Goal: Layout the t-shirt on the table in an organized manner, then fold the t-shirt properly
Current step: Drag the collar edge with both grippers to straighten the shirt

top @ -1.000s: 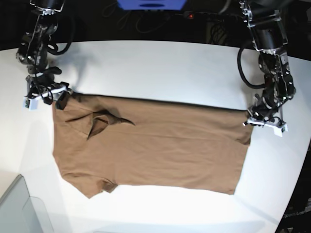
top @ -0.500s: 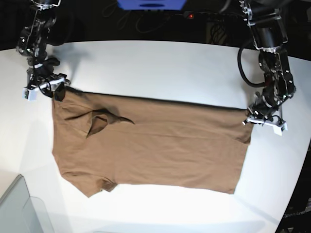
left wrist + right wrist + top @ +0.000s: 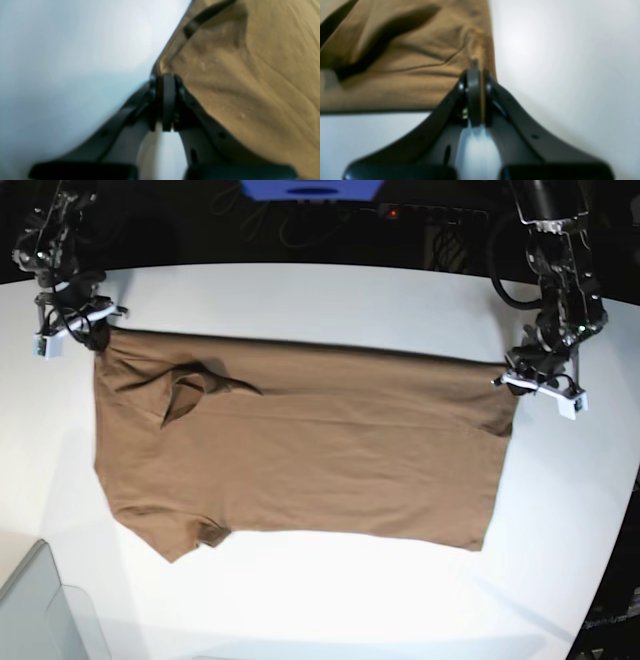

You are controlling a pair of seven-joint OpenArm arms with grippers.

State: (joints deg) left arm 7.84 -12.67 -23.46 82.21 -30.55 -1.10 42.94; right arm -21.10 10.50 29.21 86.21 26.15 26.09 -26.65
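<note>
Both pincers are pinched fully closed on cloth, one at each far corner of the t-shirt (image 3: 300, 445).

R gripper (image 3: 82, 328): base-view left, on the shoulder/sleeve corner by the collar. R wrist cam shows the jaws together with the brown shoulder edge (image 3: 483, 57) sandwiched between; rest of the shirt runs off to cam-left, bare table (image 3: 570, 62) to cam-right.

L gripper (image 3: 527, 372): base-view right, on the far corner at the bottom-hem end. L wrist cam shows the same: jaws clamped tight w/ cloth edge (image 3: 160, 67) caught at the tips, shirt body (image 3: 250, 75) spreading cam-right, table (image 3: 75, 50) cam-left.

Shirt pos: far edge held up off the white table (image 3: 300, 300), the rest lying on it, roughly centred, long axis running side to side across base view, collar end twd R gripper, hem end twd L gripper. Far edge is stretched near-straight between the two grips. Near edge and near sleeve (image 3: 190, 535) lie free twd the cam. Wrinkle/fold near the collar (image 3: 190, 385) not flat yet.

Key relation: whole garment lies on the near side of both pincers, hanging off the far edge they hold. Neither arm is nearer; grips are symmetric, so I judge any pull or fold-over has to go w/ both arms together, perpendicular to the long axis. Uneven travel would skew the edge. Layout prob nearly done, fold not started.
</note>
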